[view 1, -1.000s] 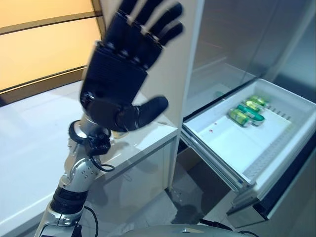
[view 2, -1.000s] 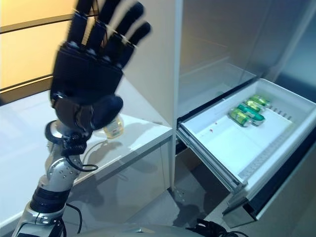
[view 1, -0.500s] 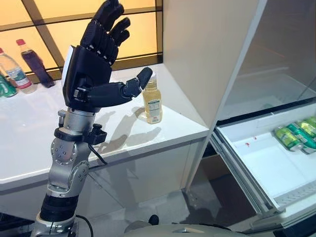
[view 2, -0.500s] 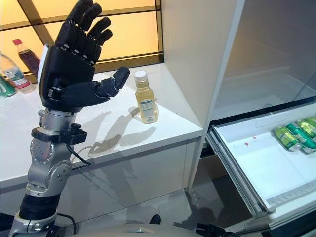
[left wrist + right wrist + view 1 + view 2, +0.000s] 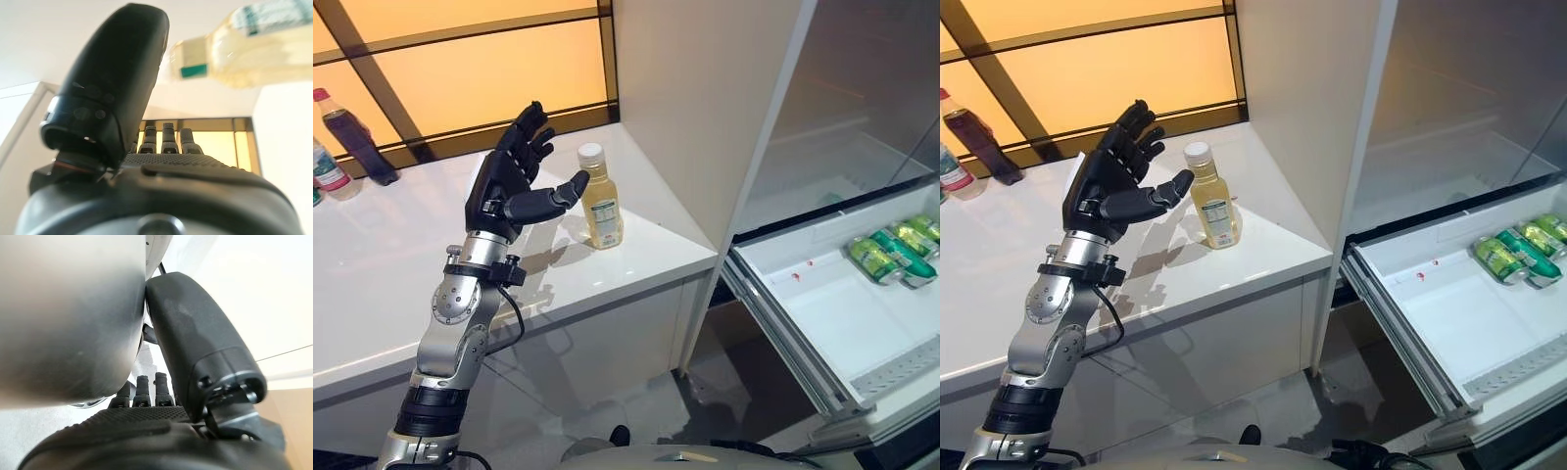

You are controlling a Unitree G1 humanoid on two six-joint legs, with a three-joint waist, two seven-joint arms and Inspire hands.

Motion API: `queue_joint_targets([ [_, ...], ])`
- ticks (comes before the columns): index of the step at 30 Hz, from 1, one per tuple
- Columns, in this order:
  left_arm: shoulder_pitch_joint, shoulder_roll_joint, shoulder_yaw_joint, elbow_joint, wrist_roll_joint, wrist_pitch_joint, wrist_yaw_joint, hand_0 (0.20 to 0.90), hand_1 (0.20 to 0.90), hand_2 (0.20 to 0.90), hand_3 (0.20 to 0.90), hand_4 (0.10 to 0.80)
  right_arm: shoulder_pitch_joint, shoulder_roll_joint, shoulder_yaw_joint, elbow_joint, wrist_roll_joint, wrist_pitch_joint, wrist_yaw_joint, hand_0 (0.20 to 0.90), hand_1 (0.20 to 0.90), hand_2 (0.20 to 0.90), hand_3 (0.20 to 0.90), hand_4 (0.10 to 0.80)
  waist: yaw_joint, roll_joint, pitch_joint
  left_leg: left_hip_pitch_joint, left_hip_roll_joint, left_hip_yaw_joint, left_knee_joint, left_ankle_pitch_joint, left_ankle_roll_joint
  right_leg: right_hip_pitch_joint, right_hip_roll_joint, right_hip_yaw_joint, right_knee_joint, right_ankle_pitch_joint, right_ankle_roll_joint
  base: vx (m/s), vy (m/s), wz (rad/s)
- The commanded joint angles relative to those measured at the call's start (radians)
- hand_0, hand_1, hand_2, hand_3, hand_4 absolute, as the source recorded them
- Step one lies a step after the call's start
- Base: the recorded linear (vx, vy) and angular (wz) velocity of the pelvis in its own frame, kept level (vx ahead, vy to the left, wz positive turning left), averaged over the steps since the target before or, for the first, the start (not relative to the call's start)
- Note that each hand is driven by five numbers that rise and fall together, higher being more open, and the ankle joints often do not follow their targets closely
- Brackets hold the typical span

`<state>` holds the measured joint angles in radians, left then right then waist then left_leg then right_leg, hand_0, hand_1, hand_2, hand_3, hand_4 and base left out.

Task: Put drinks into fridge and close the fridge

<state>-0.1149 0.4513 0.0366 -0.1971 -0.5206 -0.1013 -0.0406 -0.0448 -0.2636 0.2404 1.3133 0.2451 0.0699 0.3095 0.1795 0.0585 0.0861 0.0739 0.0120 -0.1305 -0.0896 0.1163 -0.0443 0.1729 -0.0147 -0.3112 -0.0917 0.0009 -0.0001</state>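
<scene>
Left hand [image 5: 509,186] raised over the white counter [image 5: 391,264], fingers spread and straight, thumb stretched toward the bottle; nothing in its grasp. Thumb tip sits just beside the neck of the yellow drink bottle [image 5: 600,198], whether touching I cannot tell. Right hand [image 5: 146,426] shows only in its own wrist view, tucked close against a silver-grey surface, thumb out, fingers extended, empty.

Bottle stands upright near the counter's front right corner, white cap on, pale yellow liquid nearly to the shoulder, label round the middle. Judged: full, so moderately heavy; clear smooth plastic, likely slick and a little yielding under squeeze; tall and narrow, so a knock at the neck would tip it. Best hold looks to be round the labelled mid-body, thumb opposite fingers, below the shoulder.

Further right, fridge drawer [image 5: 822,323] pulled open, green cans [image 5: 886,253] lying at its far end, bare floor left. Far left on the counter, purple bottle [image 5: 345,135] and another clear bottle [image 5: 325,166].
</scene>
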Motion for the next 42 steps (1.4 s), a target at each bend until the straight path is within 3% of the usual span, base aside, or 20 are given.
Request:
queue_joint_targets([
  [1,-0.051,0.026,0.03,-0.045,-0.037,-0.06,-0.011,0.9,0.9,0.9,0.9,0.8,-0.024,-0.003,0.022,-0.024,-0.028,0.004,0.028,0.9,0.9,0.9,0.9,0.8,-0.021,-0.043,-0.027,0.003,0.016,0.056,0.03,-0.057,-0.028,0.003,-0.006,0.067,0.027,-0.033,-0.004,0.046,0.035,-0.1],
  [13,-0.041,0.025,0.029,-0.001,-0.025,-0.032,-0.065,0.9,0.9,0.9,0.9,0.8,0.005,-0.003,0.007,-0.042,-0.038,0.007,0.03,0.9,0.9,0.9,0.9,0.8,-0.062,-0.044,-0.036,0.036,-0.002,0.062,0.028,-0.078,0.001,0.005,-0.002,0.143,0.034,-0.03,0.0,0.045,0.028,-0.11],
  [22,-0.06,0.034,0.022,0.041,0.005,-0.02,-0.042,0.9,0.9,0.9,0.9,0.8,0.011,-0.002,0.001,-0.056,-0.034,0.015,0.032,0.9,0.9,0.9,0.9,0.8,-0.085,-0.043,-0.041,0.05,-0.011,0.076,0.023,-0.089,0.016,0.0,-0.004,0.169,0.032,-0.023,0.007,0.021,0.019,-0.04],
  [42,-0.069,0.044,0.025,0.159,0.125,-0.036,0.059,0.9,0.9,0.9,0.9,0.8,0.024,0.004,-0.008,-0.05,-0.049,0.011,0.037,0.9,0.9,0.9,0.9,0.8,-0.104,-0.044,-0.047,0.072,-0.021,0.099,0.02,-0.107,0.03,0.001,-0.008,0.177,0.038,-0.023,0.012,0.011,0.007,-0.04],
])
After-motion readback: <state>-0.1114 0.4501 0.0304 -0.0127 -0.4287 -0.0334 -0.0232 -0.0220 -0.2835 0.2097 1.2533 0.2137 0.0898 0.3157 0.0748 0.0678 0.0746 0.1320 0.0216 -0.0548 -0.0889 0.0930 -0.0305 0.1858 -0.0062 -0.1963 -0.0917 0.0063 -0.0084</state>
